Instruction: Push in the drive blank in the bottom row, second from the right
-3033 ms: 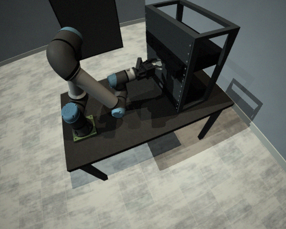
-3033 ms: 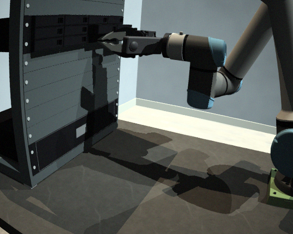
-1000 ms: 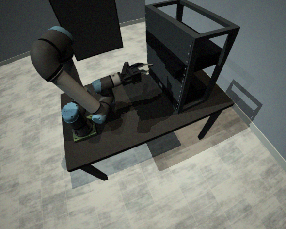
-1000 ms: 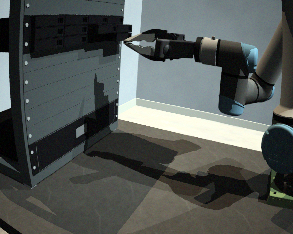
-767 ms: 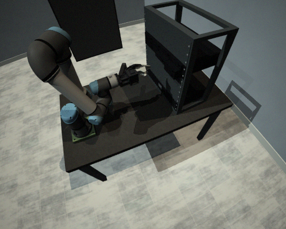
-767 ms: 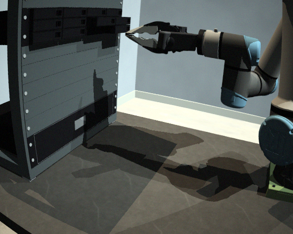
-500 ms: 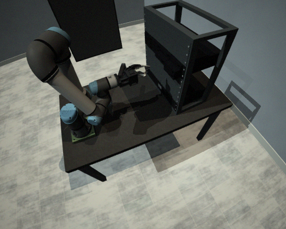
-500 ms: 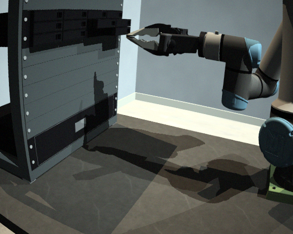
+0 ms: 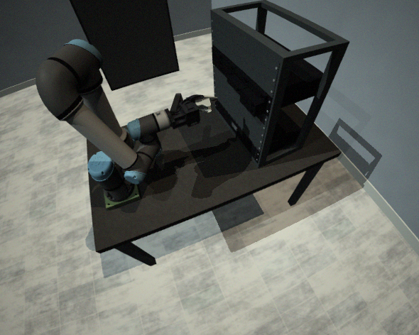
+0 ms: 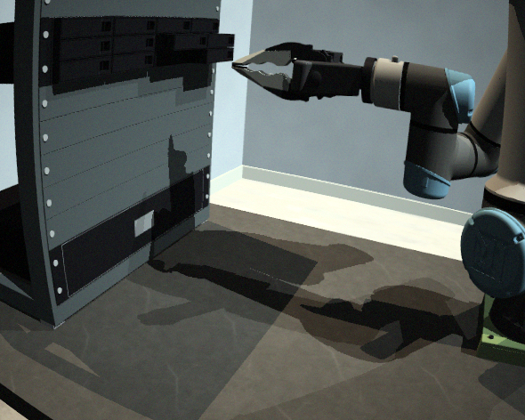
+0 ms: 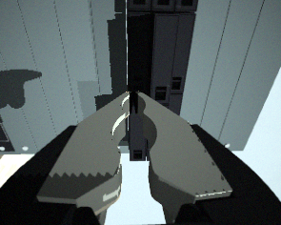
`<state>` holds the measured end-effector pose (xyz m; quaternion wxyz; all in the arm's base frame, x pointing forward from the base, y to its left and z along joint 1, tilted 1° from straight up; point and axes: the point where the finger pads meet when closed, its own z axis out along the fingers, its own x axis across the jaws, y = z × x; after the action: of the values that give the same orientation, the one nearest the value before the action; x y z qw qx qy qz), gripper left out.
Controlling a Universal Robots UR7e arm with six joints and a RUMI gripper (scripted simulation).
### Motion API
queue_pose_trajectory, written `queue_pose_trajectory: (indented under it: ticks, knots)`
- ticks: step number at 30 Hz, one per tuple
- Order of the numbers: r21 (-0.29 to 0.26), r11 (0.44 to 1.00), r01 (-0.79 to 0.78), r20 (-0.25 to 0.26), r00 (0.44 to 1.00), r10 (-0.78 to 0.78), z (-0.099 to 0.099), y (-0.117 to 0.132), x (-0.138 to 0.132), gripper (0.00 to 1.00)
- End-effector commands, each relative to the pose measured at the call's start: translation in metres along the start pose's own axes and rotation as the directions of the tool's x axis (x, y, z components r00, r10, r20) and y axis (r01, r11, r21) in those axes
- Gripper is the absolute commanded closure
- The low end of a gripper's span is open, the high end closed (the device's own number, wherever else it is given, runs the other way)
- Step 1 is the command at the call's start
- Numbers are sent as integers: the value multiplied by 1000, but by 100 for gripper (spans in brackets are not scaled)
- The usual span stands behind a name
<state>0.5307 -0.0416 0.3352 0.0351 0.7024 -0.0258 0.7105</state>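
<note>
The dark rack (image 9: pixel 271 82) stands on the table's right side, and its front also shows in the exterior view (image 10: pixel 118 157). The three rows of drive blanks (image 10: pixel 136 43) sit near the top of the front. Some blanks at the right end (image 10: pixel 208 47) stick out farther than the rest. The bottom row, second from the right (image 10: pixel 181 57), lies in shadow. My gripper (image 10: pixel 234 66) is shut and empty, level with the bottom row, a short gap in front of the sticking-out blanks and not touching them. It also shows in the top view (image 9: pixel 210 104) and the wrist view (image 11: pixel 132 97).
The arm's base (image 9: pixel 121 196) is bolted near the table's front left. A tall dark panel (image 9: pixel 123 39) stands behind the table. The rack sits close to the table's right edge (image 9: pixel 332 151), with a wall just beyond.
</note>
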Motion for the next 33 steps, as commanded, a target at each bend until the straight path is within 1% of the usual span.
queue_pose_trajectory:
  ticks: [1,8,10,25,27,33]
  knots:
    - [0,1000,0,-1,1000,0,-8,0,0,100]
    - [0,1000,0,-1,1000,0,-23,0,0,100]
    - [0,1000,0,-1,1000,0,-23,0,0,100]
    - [0,1000,0,-1,1000,0,-57,0,0,100]
    - [0,1000,0,-1,1000,0,-57,0,0,100]
    - [0,1000,0,-1,1000,0,-67,0,0,100]
